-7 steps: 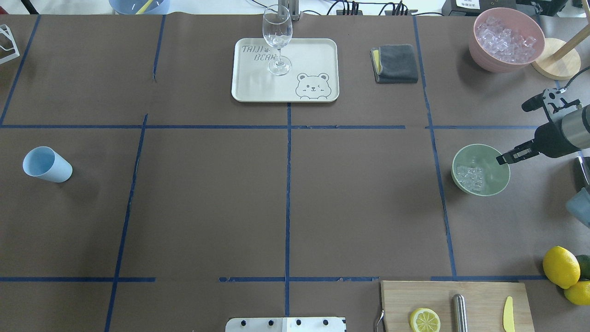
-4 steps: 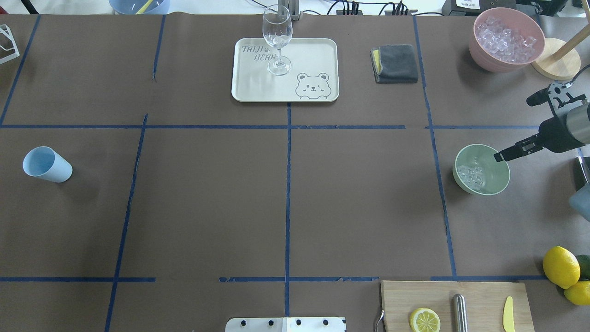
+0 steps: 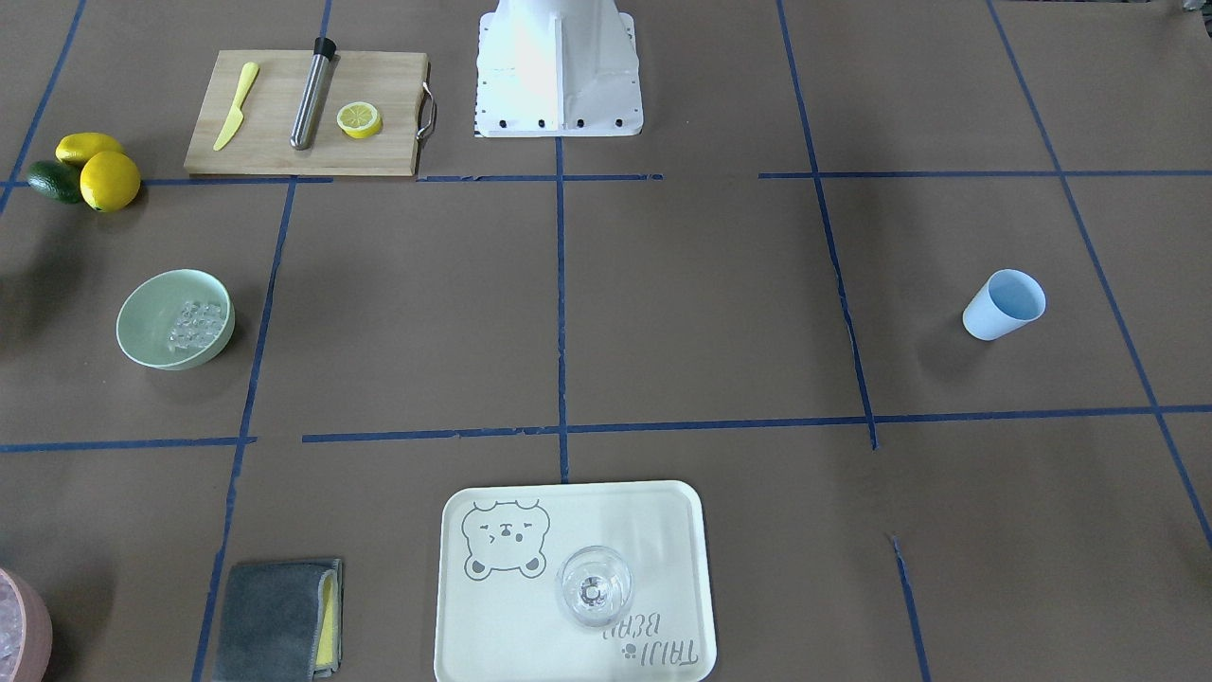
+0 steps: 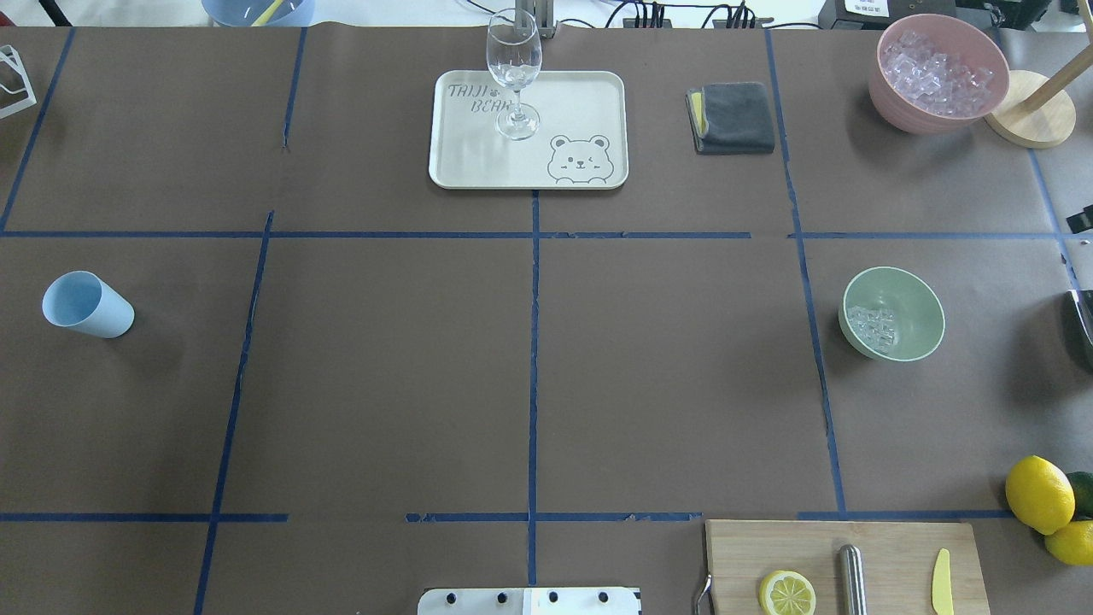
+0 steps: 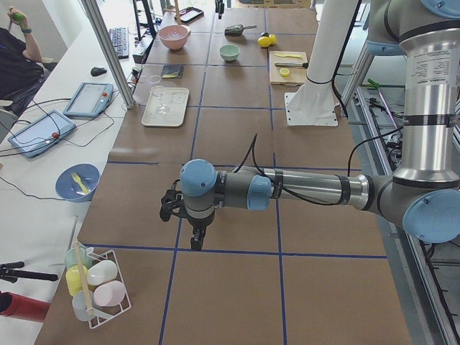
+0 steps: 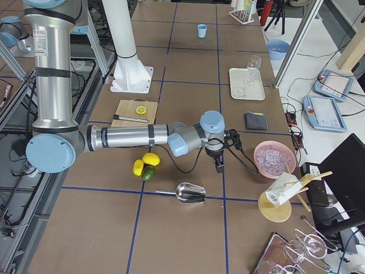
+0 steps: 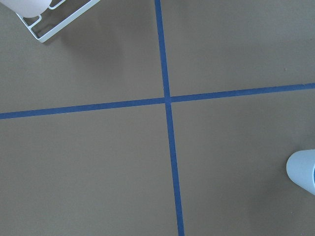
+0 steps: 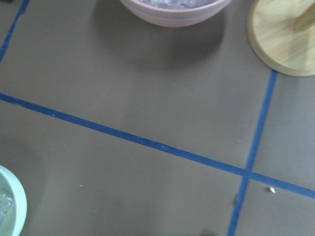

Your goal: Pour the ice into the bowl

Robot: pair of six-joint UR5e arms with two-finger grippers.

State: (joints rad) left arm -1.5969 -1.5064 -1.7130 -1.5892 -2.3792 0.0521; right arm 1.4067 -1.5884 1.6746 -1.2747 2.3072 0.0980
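Bowl (image 4: 918,301): holds ice (image 4: 871,327), apart from the right jaws; pouring looks done.
Left jaws, right jaws: you cannot tell opening; both hold nothing.

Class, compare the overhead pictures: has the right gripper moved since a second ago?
Yes. The right gripper has pulled away from the bowl and its rim, rightward to the overhead view's edge.

Bright, even light from overhead leaves soft, short shadows. A faint one hugs the bowl (image 4: 893,314); a broader, blurred one lies under the pink bowl (image 8: 172,17) near the right gripper (image 6: 219,166). Both wrist views look slightly soft. Small glints speckle the wine glass (image 4: 514,64).
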